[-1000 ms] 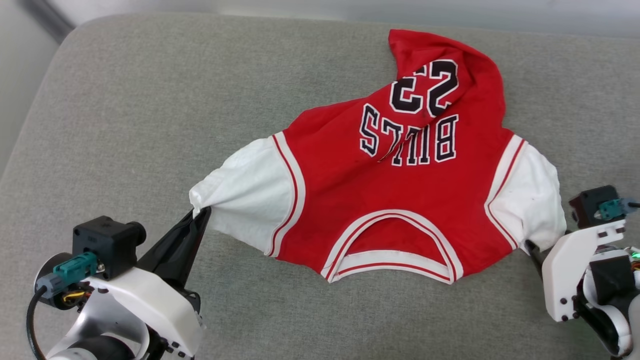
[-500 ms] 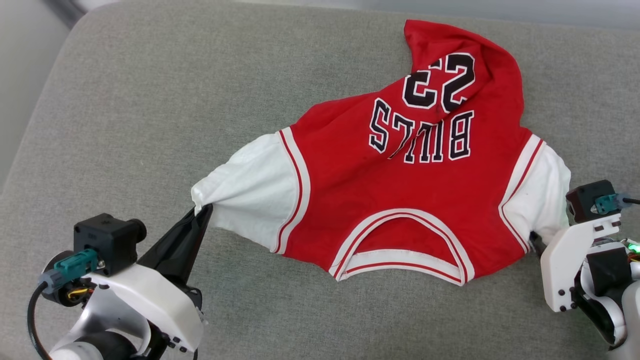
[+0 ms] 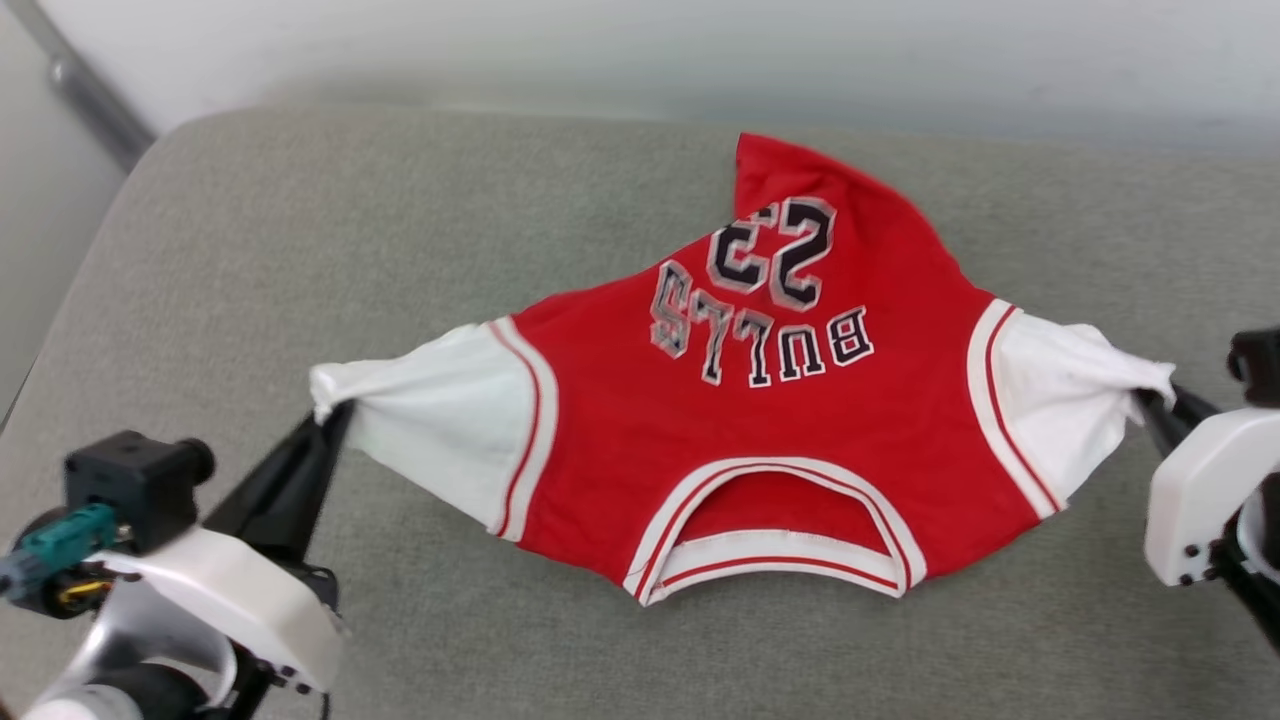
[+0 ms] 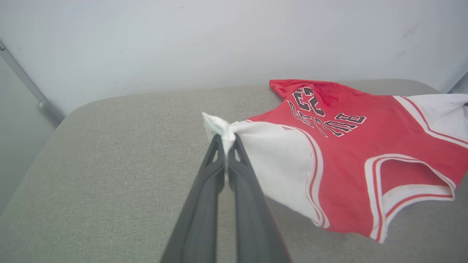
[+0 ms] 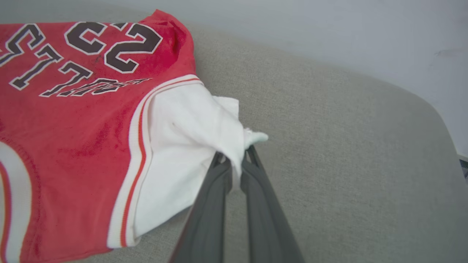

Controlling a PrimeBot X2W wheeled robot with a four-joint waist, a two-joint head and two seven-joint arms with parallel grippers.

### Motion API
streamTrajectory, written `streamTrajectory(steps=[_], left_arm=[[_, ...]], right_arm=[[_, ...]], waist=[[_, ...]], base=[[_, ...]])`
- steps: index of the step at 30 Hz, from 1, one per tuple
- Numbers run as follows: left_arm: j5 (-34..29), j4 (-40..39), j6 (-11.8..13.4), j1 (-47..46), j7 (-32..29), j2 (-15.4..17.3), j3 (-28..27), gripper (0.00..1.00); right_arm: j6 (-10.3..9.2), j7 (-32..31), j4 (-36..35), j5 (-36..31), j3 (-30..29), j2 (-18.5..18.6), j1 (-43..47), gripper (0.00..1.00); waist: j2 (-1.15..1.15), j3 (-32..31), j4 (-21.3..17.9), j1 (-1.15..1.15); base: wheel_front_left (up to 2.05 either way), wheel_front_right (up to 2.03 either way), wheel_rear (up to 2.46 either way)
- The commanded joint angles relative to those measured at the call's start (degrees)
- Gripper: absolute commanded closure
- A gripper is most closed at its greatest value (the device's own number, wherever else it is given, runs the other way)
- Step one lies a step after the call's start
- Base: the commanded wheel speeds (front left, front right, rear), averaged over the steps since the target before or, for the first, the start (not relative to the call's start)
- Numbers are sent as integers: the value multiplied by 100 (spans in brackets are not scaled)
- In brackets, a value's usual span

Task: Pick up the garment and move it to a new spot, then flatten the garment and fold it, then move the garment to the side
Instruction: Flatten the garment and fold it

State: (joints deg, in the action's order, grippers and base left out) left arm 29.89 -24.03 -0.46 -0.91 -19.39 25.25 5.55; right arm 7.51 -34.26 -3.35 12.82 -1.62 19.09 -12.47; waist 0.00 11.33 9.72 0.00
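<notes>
The garment (image 3: 760,420) is a red jersey with white sleeves, stretched chest-up between my two arms, its collar toward me and its lettering upside down. My left gripper (image 3: 335,415) is shut on the tip of one white sleeve (image 4: 226,133), lifting it off the surface. My right gripper (image 3: 1150,400) is shut on the tip of the other white sleeve (image 5: 237,146), pulling it outward. The far hem (image 3: 760,160) bunches into a peak, and part of the garment's lower body is hidden under that fold.
A grey fabric cushion (image 3: 300,220) carries everything, with rounded edges at the far left (image 3: 130,180) and a pale wall (image 3: 700,50) behind it. A metal rail (image 3: 80,90) runs diagonally at the far left.
My right gripper has shut on the right sleeve tip and pulled it outward. Both sleeves now stretch apart and the garment hangs tauter. The head camera has shifted, showing more wall.
</notes>
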Motion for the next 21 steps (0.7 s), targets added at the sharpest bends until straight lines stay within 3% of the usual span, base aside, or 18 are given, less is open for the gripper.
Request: streamTrajectory(steps=[1,9,21], left_arm=[[-46,-49,-1,18,57,67,-83,100],[51,-468,30,-246,123,339,-567,100],[464,-1182,94,-1449,76,733,-1336,100]], right_arm=[[-4,-39,-147,85,-36,92,-26,100],[-4,-402,-1135,415,-136,522,-313,100],[-4,-735,-2246,739,-450,687,-1406,100]], waist=[[0,-221,-193,0],[0,-653,-565,0],[0,-724,-993,0]], base=[[0,0,0],[0,0,0],[0,0,0]])
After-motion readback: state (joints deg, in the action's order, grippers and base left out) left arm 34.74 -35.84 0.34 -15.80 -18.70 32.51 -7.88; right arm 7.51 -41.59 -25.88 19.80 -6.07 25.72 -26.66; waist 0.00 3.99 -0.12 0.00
